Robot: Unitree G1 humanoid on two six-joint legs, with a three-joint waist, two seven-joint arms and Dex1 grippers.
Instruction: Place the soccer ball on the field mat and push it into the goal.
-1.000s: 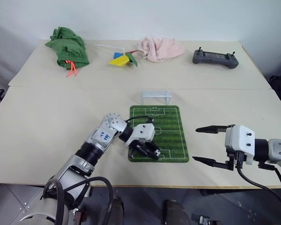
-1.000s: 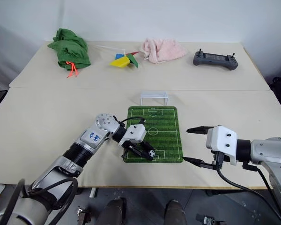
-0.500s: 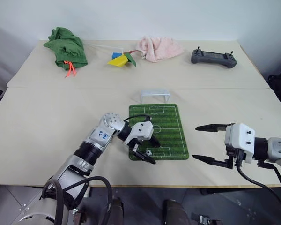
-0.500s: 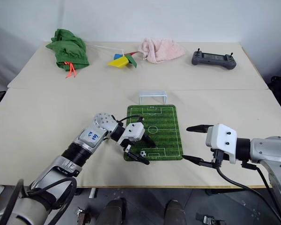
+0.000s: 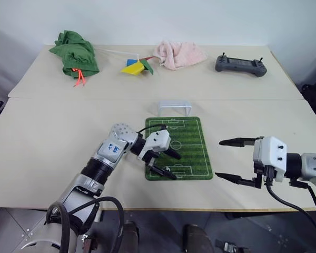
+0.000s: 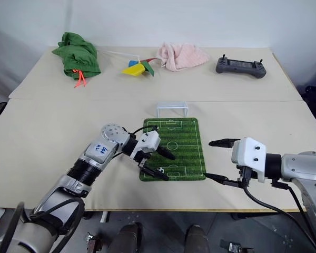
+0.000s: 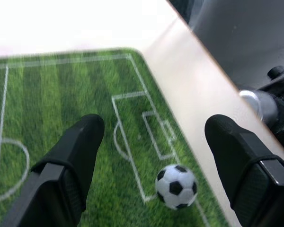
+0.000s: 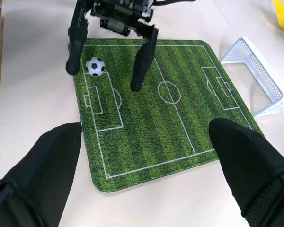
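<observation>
Green striped field mat (image 5: 181, 147) lies flat near the tabletop's (image 5: 52, 132) near edge, about midway along it. Soccer ball (image 5: 167, 169) sits on the mat's near end, at the near penalty box, free of both fingers. Left gripper (image 5: 171, 166) hovers over that end, jaws spread wide, the ball between the fingertips but untouched. Goal (image 5: 175, 108) stands just beyond the mat's far end, close to it. Right gripper (image 5: 225, 158) hangs off the mat's right edge, jaws wide, holding nothing. Along the far edge: green cloth (image 5: 73, 51), pink cloth (image 5: 180, 54), black controller (image 5: 242, 64).
</observation>
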